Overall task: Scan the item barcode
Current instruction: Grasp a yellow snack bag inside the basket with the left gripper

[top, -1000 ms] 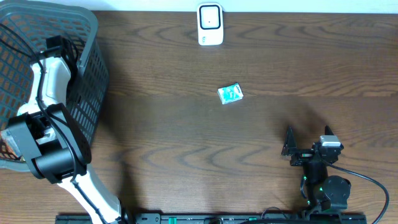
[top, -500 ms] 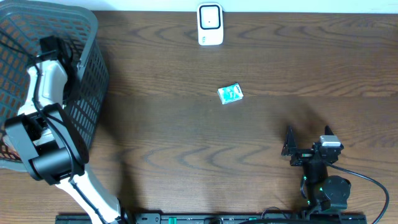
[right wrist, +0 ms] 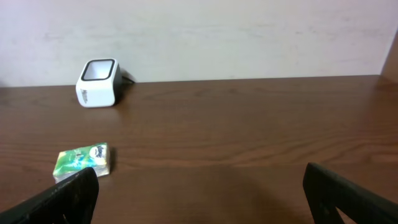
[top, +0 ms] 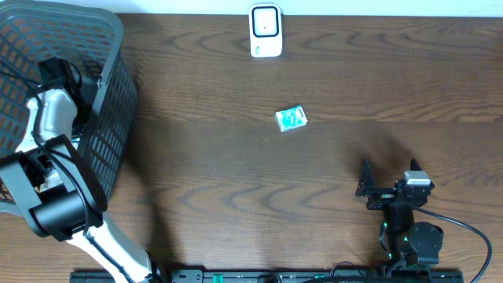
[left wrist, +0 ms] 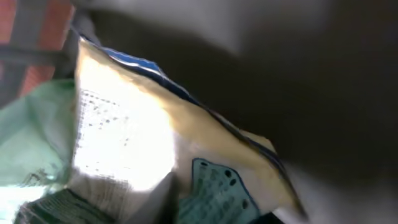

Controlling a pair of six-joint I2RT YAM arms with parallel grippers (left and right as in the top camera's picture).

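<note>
**Down in the basket: left arm on a pouch, grip unclear**

Inside the basket [top: 110, 118], at the table's [top: 196, 173] left end, sits the item I care about: a pouch [left wrist: 155, 155]. On my left wrist feed it fills the lower left and middle of the frame. It is cream-white with a blue edge, rows of fine dotted print and a teal patch low down. It lies tilted, and its blue edge runs from upper left to lower right. Something green and translucent lies against its left side, and a red-orange patch shows in the top left corner. That feed is blurred and very close, so I can't make out a barcode.

From overhead, the left arm [top: 49, 118] folds over the basket rim and down inside. The left claw is hidden under it, and the wrist feed shows only a dark smear across the upper right. I cannot tell whether that claw is spread or pinching the pouch.

Out on the open wood, a small green pack [top: 291, 119] lies flat near the middle. The white scanner [top: 266, 31] stands at the far edge, well apart from the pack.

At the near right, the right claw [top: 389, 181] is spread wide with nothing between its fingers. Its feed looks across the table at the pack and the scanner.
</note>
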